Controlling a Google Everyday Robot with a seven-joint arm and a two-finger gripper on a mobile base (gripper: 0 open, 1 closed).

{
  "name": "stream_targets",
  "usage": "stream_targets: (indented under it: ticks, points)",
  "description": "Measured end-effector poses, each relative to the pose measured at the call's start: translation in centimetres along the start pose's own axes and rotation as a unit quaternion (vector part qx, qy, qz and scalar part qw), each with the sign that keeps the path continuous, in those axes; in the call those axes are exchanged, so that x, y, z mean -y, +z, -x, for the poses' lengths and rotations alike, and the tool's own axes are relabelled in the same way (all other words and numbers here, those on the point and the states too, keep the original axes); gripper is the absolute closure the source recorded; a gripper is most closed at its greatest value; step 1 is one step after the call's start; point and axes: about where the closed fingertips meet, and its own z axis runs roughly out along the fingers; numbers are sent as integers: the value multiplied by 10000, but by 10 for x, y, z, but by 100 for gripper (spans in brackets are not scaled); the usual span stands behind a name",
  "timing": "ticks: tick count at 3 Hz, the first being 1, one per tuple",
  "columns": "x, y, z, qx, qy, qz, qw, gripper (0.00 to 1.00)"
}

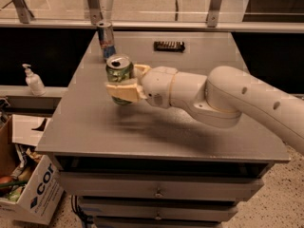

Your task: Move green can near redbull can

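**Green can point(118, 71) gripped left of centre**

The gripper point(123, 81), reaching in from the right, is clamping the green can upright between its beige fingers over the bench point(190, 127). The redbull can point(106, 39) is standing near it, higher in the frame, by the bench's far left edge. A pump bottle point(33, 80) is standing at far left.

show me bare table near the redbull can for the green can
Bare table between the redbull can and the black object, and along the front edge. Crowded mid-left, where the hand grips the green can.
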Motion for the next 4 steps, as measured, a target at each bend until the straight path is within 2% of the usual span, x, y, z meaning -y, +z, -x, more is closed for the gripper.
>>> stream_targets:
  ticks: [2,4]
  points:
    - [70,35,10,-128,-331,-343,9988,100]
    - [151,45,-9,-434,-413,-866,9944,100]
